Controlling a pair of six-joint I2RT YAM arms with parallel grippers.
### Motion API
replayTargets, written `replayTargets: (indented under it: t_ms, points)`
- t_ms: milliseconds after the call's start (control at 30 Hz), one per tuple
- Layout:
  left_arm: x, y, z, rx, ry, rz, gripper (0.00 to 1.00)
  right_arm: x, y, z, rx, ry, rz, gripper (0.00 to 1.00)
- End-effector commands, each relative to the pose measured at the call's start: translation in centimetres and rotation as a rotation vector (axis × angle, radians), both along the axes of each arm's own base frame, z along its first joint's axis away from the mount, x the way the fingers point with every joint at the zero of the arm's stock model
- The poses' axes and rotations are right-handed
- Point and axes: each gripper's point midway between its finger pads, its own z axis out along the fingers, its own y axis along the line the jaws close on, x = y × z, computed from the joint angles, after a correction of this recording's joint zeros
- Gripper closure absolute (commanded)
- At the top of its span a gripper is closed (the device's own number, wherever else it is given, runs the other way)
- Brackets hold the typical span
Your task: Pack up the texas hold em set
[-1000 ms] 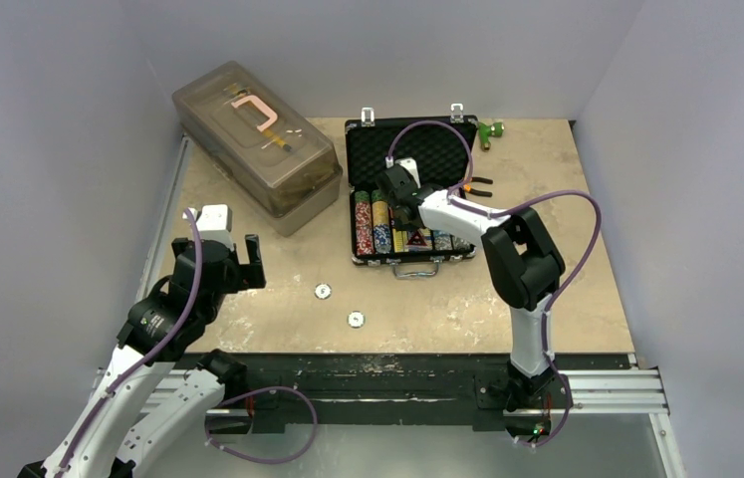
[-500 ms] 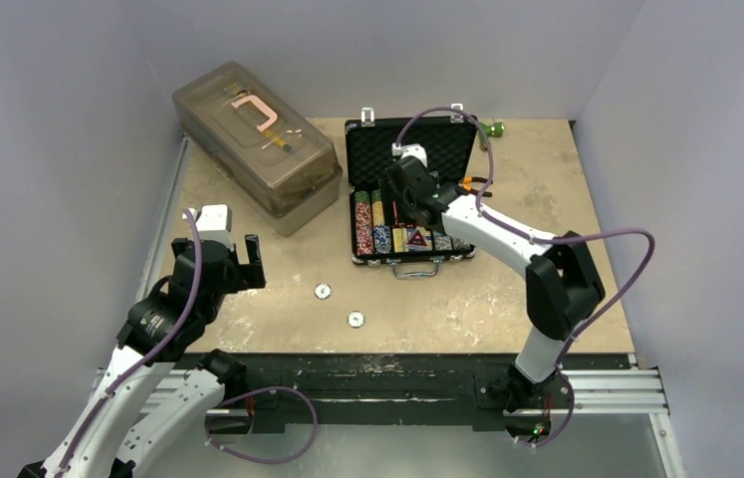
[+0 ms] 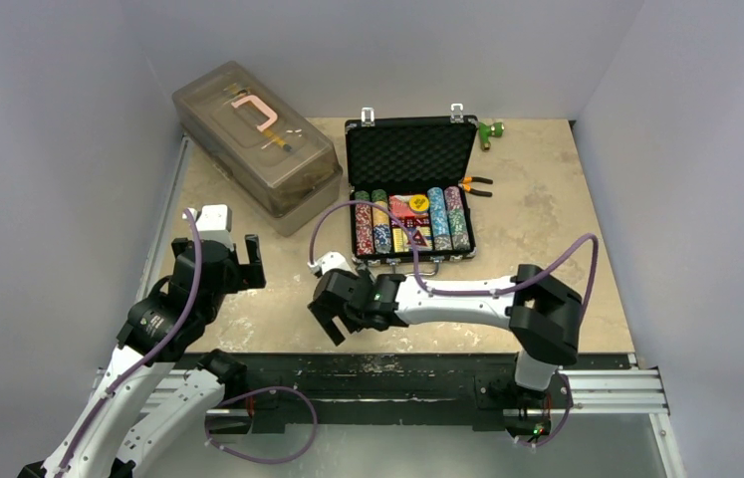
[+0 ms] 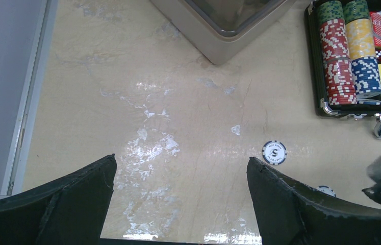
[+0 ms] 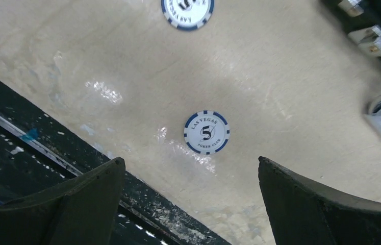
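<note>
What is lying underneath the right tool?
A blue-and-white chip marked 5 lies flat on the table below the open right tool. From above, the arm hides it.

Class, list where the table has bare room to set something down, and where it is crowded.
Free: right of the briefcase, nearer than the pliers, out to the table edge; also the patch between the plastic box, briefcase and open left gripper. Crowded: before the briefcase, where the open right gripper hangs over two loose chips.
</note>
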Motion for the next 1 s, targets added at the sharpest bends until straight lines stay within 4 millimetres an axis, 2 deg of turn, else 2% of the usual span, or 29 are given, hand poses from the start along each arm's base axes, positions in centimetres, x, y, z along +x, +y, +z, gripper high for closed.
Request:
replayTargets:
  t_ms: [0,100,233,400,600,967]
  points:
    - [0.5,-0.2,0.7,0.0,-0.033,-0.011,0.05,-1.1,-0.1,-2.8,-0.034,0.073,-0.035,0.06]
    - [0.5,-0.2,0.7,-0.001,-0.034,-0.013,0.05,-1.7,0.4,-3.9,-0.053,0.097,-0.006,0.14]
    - [0.5,-0.2,0.8,-0.003,-0.036,-0.013,0.05,-1.7,0.4,-4.3,-0.05,0.099,-0.018,0.3]
    - [0.5,-0.3,0.8,-0.003,-0.036,-0.017,0.05,-1.6,0.6,-4.5,-0.036,0.096,-0.018,0.35]
    - [0.5,-0.2,0.8,-0.003,-0.036,-0.016,0.05,-1.4,0.3,-5.4,-0.044,0.09,-0.048,0.36]
    - [0.6,-0.2,0.7,0.001,-0.032,-0.015,0.05,0.2,-0.7,-5.5,-0.039,0.074,-0.117,0.37]
